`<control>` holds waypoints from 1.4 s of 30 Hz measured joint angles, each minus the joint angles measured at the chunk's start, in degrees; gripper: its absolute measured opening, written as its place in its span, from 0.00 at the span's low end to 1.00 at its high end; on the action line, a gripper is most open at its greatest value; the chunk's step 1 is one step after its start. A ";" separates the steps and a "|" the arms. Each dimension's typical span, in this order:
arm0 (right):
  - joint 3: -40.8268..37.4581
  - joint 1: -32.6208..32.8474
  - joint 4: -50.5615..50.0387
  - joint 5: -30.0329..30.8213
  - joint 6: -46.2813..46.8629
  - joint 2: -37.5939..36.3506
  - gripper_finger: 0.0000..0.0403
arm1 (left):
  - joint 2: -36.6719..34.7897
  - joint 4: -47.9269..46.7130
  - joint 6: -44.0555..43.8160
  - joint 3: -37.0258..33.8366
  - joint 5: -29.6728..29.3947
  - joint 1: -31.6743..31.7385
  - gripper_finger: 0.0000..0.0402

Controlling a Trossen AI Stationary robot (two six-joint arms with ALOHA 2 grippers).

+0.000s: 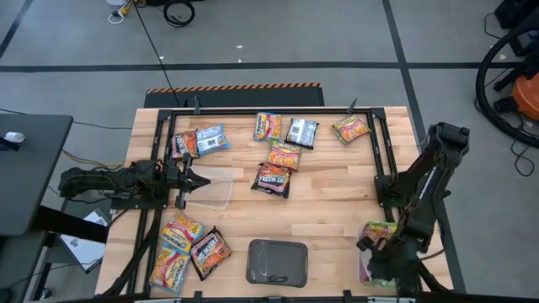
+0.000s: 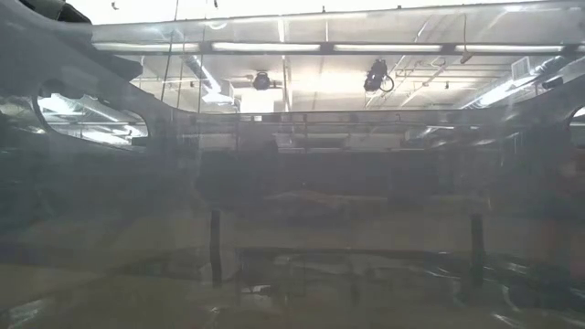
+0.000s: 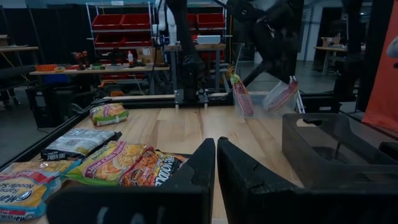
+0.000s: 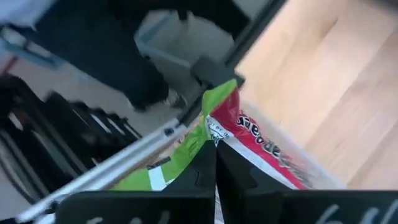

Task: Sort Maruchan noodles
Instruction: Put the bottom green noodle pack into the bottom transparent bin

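Note:
Several Maruchan packets lie flat at the table's far middle, among them an orange one (image 1: pixel 285 156), a dark one (image 1: pixel 274 179) and a blue-silver one (image 1: pixel 210 139). Three more (image 1: pixel 181 229) lie at the near left. My right gripper (image 1: pixel 376 241) is at the near right corner, shut on a green-and-red packet (image 4: pixel 233 124) above a clear tub (image 1: pixel 368 268). My left gripper (image 1: pixel 195 180) hovers shut at the left, pointing right beside another clear tub (image 1: pixel 217 188); whether they touch cannot be told. The low view is hazy but shows the ceiling lights. My right gripper pinches the green-and-red packet between its two fingers at an edge (image 4: pixel 211 138), where the green and red parts meet. The fingers come from above, slanting down. The packet stands out past the fingertips over the clear tub; I cannot tell whether its far end rests in the tub.
A grey rounded tray (image 1: pixel 276 261) sits at the near middle, close to the left gripper's line of sight (image 3: pixel 323 155). Black rails (image 1: pixel 383 151) frame the table. Bare wood (image 1: pixel 337 194) lies between the packets and the right arm.

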 joint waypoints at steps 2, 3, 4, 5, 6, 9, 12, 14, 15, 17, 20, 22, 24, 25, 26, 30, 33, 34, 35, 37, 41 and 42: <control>0.00 0.00 0.03 1.02 -0.07 -3.32 0.01 | -0.01 0.00 0.00 0.01 0.00 -0.01 0.06; -0.09 0.00 0.13 1.03 -0.07 -4.96 0.01 | 0.00 0.00 0.00 0.00 -0.01 -0.02 0.06; -0.57 0.00 0.77 1.01 0.13 -6.73 0.01 | 0.01 0.00 0.00 0.01 -0.02 -0.02 0.06; -1.45 0.00 1.78 1.02 0.44 -8.64 0.01 | 0.01 0.00 0.01 0.00 0.01 0.00 0.06; -2.82 0.00 3.44 1.22 0.70 -10.43 0.01 | -0.01 0.01 0.00 -0.01 -0.01 -0.01 0.06; -8.90 -0.20 10.14 1.38 1.72 -15.56 0.01 | 0.01 0.00 0.02 -0.01 0.01 0.01 0.06; -16.06 -1.10 18.33 1.29 4.83 -19.82 0.01 | 0.00 0.00 0.02 0.01 0.01 0.00 0.06; -20.62 -1.74 24.83 1.29 6.41 -21.54 0.01 | 0.00 0.00 0.00 -0.01 0.00 -0.02 0.06; -22.56 -2.16 27.74 1.05 7.10 -21.96 0.01 | -0.01 0.00 0.00 -0.01 0.01 -0.02 0.06; -25.40 -2.89 32.57 -0.45 8.54 -22.33 0.00 | -0.01 0.00 0.02 0.01 0.01 -0.02 0.06; -26.76 -3.18 34.49 -1.85 10.08 -21.55 0.00 | -0.01 0.00 0.01 0.01 -0.01 -0.01 0.06; -26.80 -3.26 34.79 -2.61 10.15 -20.66 0.00 | 0.01 0.00 0.01 0.00 0.00 0.00 0.06; -26.80 -3.26 35.67 -4.01 10.66 -19.97 0.00 | 0.01 0.00 0.00 -0.01 0.00 -0.01 0.06; -26.80 -3.26 36.65 -4.77 10.91 -19.66 0.00 | 0.01 0.00 0.00 0.01 -0.02 0.01 0.06; -26.80 -3.26 37.79 -5.28 11.11 -19.42 0.00 | 0.01 0.00 0.02 0.01 -0.01 0.01 0.06; -26.80 -3.26 42.96 -6.79 10.89 -19.12 0.00 | 0.01 0.01 0.02 0.01 -0.01 0.00 0.06; -26.80 -3.26 43.06 -6.75 9.34 -18.98 0.00 | 0.01 0.00 0.02 0.00 0.00 0.00 0.06; -26.80 -3.26 42.47 -6.71 9.01 -18.71 0.00 | 0.01 0.02 0.02 0.01 0.01 0.01 0.06; -26.80 -3.26 41.95 -6.68 8.58 -18.18 0.00 | -0.01 0.00 0.00 0.01 -0.01 0.01 0.06; -26.80 -3.23 41.49 -6.80 7.75 -16.72 0.00 | -0.01 0.00 0.02 -0.01 -0.02 -0.02 0.06; -26.80 -3.23 41.63 -8.13 6.32 -13.63 0.01 | 0.00 0.00 0.02 0.01 0.00 -0.02 0.06; -26.80 -3.23 41.59 -8.06 6.33 -12.99 0.01 | 0.01 0.00 0.00 0.00 -0.02 0.01 0.06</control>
